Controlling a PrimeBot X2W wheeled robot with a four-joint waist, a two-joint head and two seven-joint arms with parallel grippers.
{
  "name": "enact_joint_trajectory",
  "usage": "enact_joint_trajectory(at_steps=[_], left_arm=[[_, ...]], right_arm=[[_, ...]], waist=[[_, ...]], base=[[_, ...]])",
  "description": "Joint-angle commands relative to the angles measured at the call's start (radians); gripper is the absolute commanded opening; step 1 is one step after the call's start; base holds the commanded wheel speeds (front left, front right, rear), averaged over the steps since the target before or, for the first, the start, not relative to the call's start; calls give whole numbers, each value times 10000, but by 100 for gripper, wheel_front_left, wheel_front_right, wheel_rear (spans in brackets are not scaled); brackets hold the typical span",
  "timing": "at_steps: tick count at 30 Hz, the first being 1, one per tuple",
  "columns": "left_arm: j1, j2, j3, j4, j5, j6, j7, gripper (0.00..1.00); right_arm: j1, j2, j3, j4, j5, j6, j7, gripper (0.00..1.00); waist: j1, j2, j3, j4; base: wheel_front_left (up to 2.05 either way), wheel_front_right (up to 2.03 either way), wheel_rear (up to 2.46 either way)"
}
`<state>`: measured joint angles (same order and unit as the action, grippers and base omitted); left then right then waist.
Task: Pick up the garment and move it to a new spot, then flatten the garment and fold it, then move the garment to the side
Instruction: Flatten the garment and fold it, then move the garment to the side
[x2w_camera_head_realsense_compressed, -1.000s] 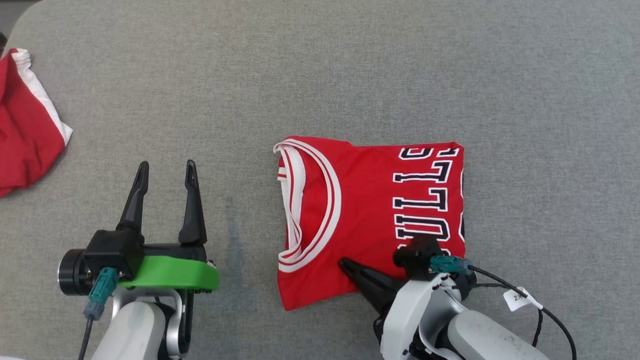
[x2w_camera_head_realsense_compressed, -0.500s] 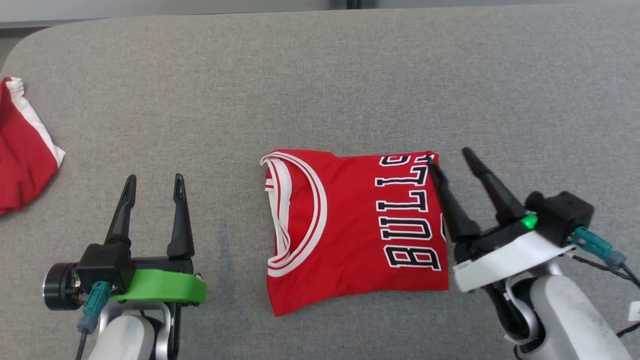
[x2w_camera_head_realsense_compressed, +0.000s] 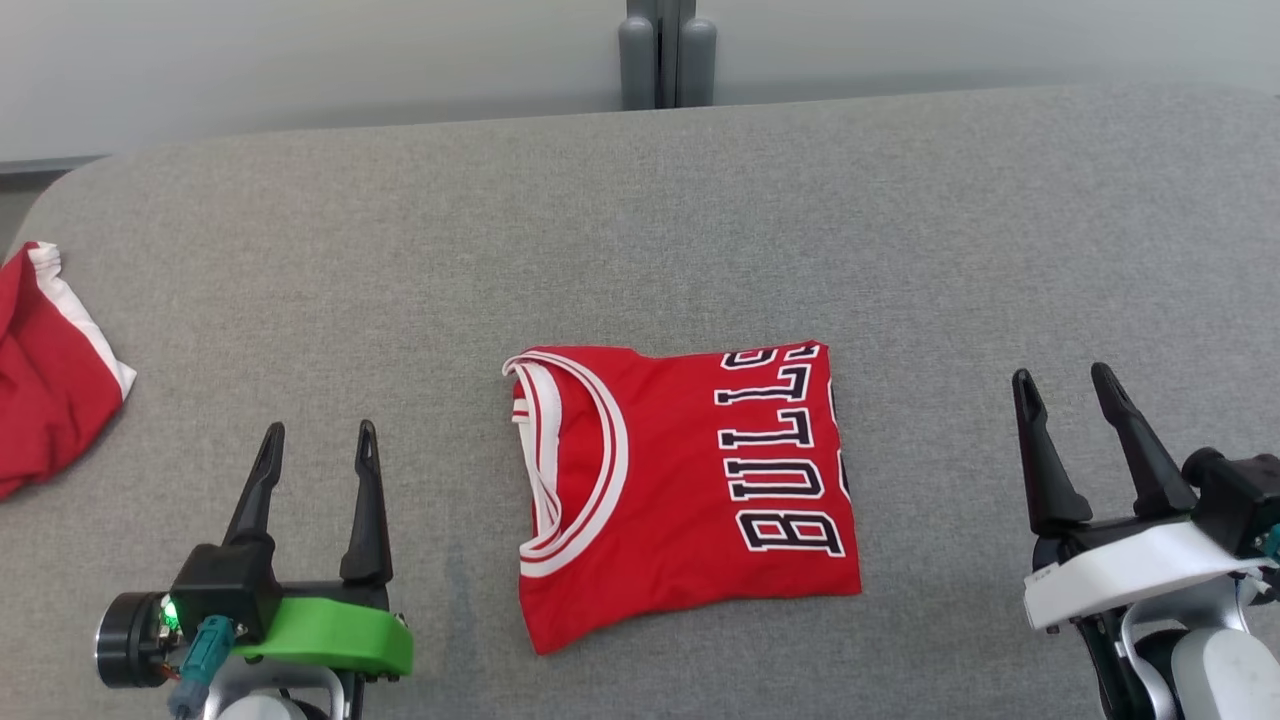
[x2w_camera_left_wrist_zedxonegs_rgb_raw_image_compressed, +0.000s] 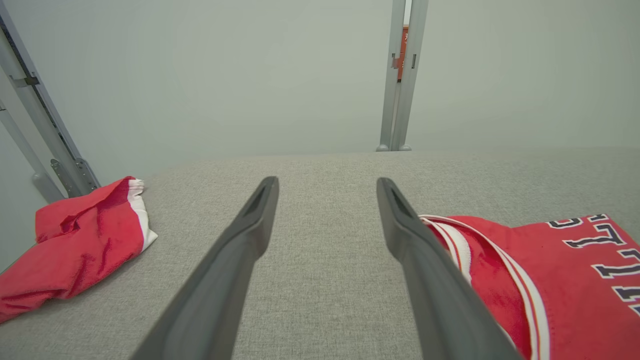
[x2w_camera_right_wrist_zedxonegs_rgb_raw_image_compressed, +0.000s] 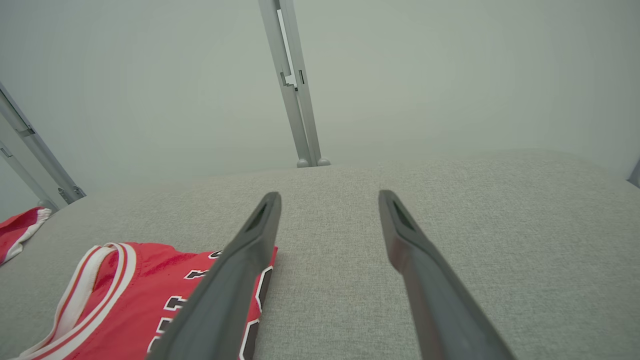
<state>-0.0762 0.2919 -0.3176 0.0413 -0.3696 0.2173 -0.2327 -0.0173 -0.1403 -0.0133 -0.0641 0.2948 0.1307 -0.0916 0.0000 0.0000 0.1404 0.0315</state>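
The folded red Bulls jersey (x2w_camera_head_realsense_compressed: 690, 490) lies flat on the grey table (x2w_camera_head_realsense_compressed: 700, 220), between the two hands and touching neither. The left hand (x2w_camera_head_realsense_compressed: 319, 430) is near its collar side, and the right hand (x2w_camera_head_realsense_compressed: 1060, 375) is farther off, past the lettering. Both hands hover over the near edge with fingers pointing forward — spread wide, holding nothing. A crumpled red garment (x2w_camera_head_realsense_compressed: 50, 390) sits far left.

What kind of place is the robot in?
Probably a robot test booth: a grey fabric-covered table, plain pale wall panels with a metal post, and a folded red Bulls jersey laid out.
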Motion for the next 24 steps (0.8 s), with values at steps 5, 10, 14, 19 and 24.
enact_joint_trajectory(at_steps=[5, 10, 14, 19, 24], left_arm=[[654, 168, -30, -129, -66, 178, 154, 100], [1033, 238, -70, -207, -99, 277, 239, 100], [1122, 250, -124, -179, -133, 285, 239, 100], [1120, 293, -105, -125, -137, 345, 247, 100], [1078, 308, -48, -95, -158, 425, 219, 100]], right_arm=[[676, 18, 154, -257, -73, 1, 335, 100], [1039, 21, 194, -419, 0, 1, 476, 100], [1229, -58, 164, -593, -21, 1, 622, 100], [1391, -75, 126, -797, -55, 1, 773, 100], [1312, -22, 149, -898, -90, 1, 805, 100]], waist=[[0, 0, -694, -272], [0, 0, -973, -332], [0, 0, -1087, -329], [0, 0, -1136, -339], [0, 0, -1094, -398]], base=[[0, 0, 0], [0, 0, 0], [0, 0, 0], [0, 0, 0], [0, 0, 0]])
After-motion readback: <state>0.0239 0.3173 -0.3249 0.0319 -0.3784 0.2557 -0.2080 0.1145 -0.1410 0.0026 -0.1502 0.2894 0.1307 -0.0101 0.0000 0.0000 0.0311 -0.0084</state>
